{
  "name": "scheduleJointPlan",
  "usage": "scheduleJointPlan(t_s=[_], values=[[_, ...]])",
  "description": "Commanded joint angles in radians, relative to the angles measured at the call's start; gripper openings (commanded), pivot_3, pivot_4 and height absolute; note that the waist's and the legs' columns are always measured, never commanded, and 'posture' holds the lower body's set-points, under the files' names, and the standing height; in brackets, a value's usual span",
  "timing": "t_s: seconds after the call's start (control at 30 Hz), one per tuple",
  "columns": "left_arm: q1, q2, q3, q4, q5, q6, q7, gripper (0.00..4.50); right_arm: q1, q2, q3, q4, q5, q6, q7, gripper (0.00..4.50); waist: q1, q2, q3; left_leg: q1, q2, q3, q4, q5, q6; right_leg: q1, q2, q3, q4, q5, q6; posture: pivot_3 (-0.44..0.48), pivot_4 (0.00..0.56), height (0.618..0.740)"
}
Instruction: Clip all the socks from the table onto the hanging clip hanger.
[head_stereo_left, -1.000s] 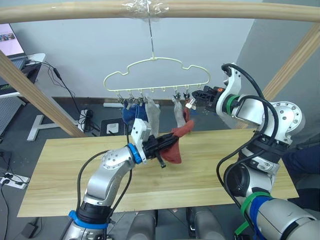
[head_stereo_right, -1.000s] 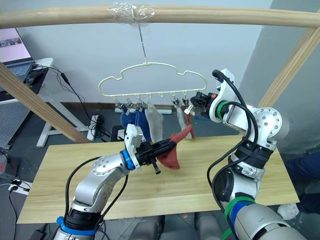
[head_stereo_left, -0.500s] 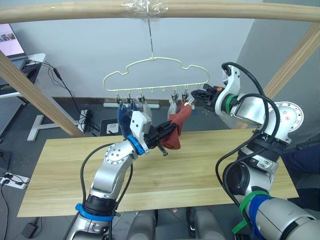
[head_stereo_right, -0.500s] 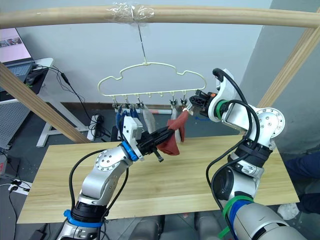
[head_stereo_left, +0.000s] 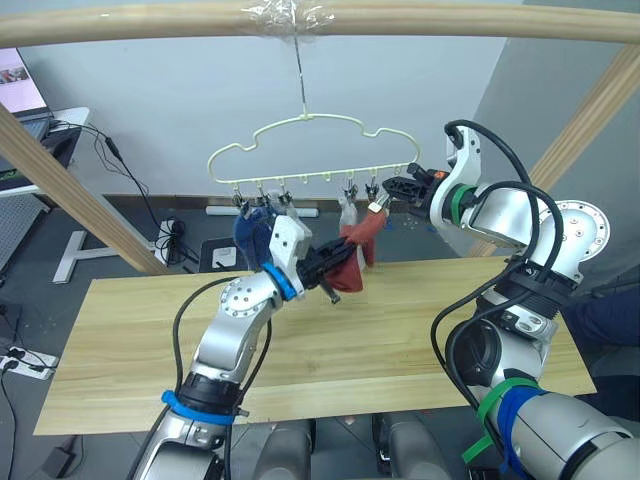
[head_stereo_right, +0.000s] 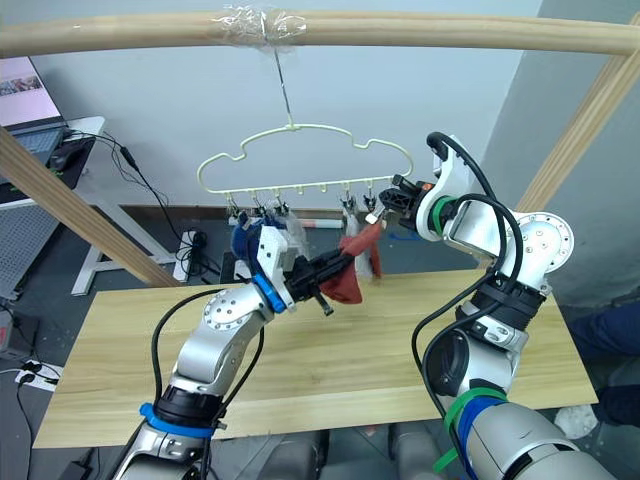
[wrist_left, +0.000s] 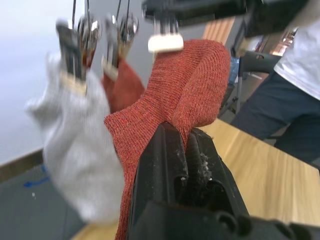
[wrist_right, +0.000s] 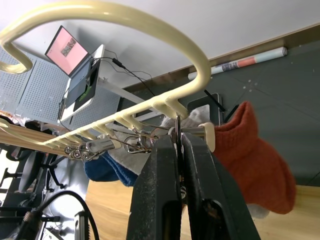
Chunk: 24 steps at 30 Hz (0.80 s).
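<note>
The red sock (head_stereo_left: 352, 262) is held up to the last clip (head_stereo_left: 380, 204) of the hanger (head_stereo_left: 310, 150), clamped in the left gripper (head_stereo_left: 325, 266); the right gripper (head_stereo_left: 392, 187) is squeezed on that clip. The cuff should be fed fully between the clip's jaws before release.

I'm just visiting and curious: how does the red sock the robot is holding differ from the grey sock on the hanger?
The rust-red sock is pinched in the left gripper and raised toward the end clip; the light grey sock hangs freely from its own clip on the clip hanger. The rust-red sock is bunched and folded over; the light grey sock droops straight down. Both are short knit ankle socks, off the table.
</note>
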Motion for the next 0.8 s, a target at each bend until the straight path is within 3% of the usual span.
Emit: scheduleJointPlan(t_s=[0.03,0.1,0.2,0.3,0.5,0.6,0.8], values=[[-0.010,-0.017,0.013,-0.019,-0.007,-0.029,0.012,0.02,-0.014,-0.016,-0.009,-0.011,0.019,0.008,-0.019,0.00,-0.004,0.000,0.000,0.000,0.000,0.000,0.000,0.000,0.000,0.000,0.000,0.000,0.000,0.000,0.000,0.046,0.232,0.740],[-0.005,-0.018,0.004,-0.025,-0.007,-0.028,0.004,0.02,-0.014,-0.015,-0.014,-0.010,0.027,0.008,-0.022,0.00,-0.005,0.000,0.000,0.000,0.000,0.000,0.000,0.000,0.000,0.000,0.000,0.000,0.000,0.000,0.000,0.045,0.233,0.740],[0.004,-0.016,-0.002,-0.029,-0.009,-0.026,-0.007,0.00,-0.026,-0.004,-0.050,-0.007,0.054,0.008,-0.010,0.74,-0.006,0.000,0.000,0.000,0.000,0.000,0.000,0.000,0.000,0.000,0.000,0.000,0.000,0.000,0.000,0.044,0.231,0.740],[0.005,-0.012,-0.006,-0.033,-0.012,-0.022,-0.019,0.00,-0.038,-0.004,-0.069,0.001,0.056,0.008,-0.013,1.89,-0.010,0.000,0.000,0.000,0.000,0.000,0.000,0.000,0.000,0.000,0.000,0.000,0.000,0.000,0.000,0.044,0.231,0.740],[-0.006,-0.029,-0.018,-0.057,-0.067,0.068,-0.050,0.00,-0.055,-0.033,-0.054,-0.026,0.090,0.008,0.039,3.79,-0.012,0.000,0.000,0.000,0.001,0.000,0.000,0.000,0.000,0.000,0.001,0.001,0.000,0.000,0.000,0.044,0.225,0.740],[-0.007,-0.048,-0.017,-0.073,-0.130,0.170,-0.061,0.00,-0.037,-0.069,-0.018,-0.074,0.118,0.008,0.094,3.79,-0.012,0.000,0.000,0.000,0.001,0.000,0.000,0.000,0.000,0.000,0.001,0.001,0.000,0.000,0.000,0.034,0.221,0.740],[-0.011,-0.056,-0.017,-0.019,-0.148,0.248,-0.072,1.48,0.173,-0.213,0.222,-0.241,0.064,-0.097,0.210,3.83,-0.014,0.000,0.000,-0.001,0.000,0.000,0.000,0.000,0.000,0.000,0.001,0.000,0.000,0.000,0.000,0.005,0.215,0.740]])
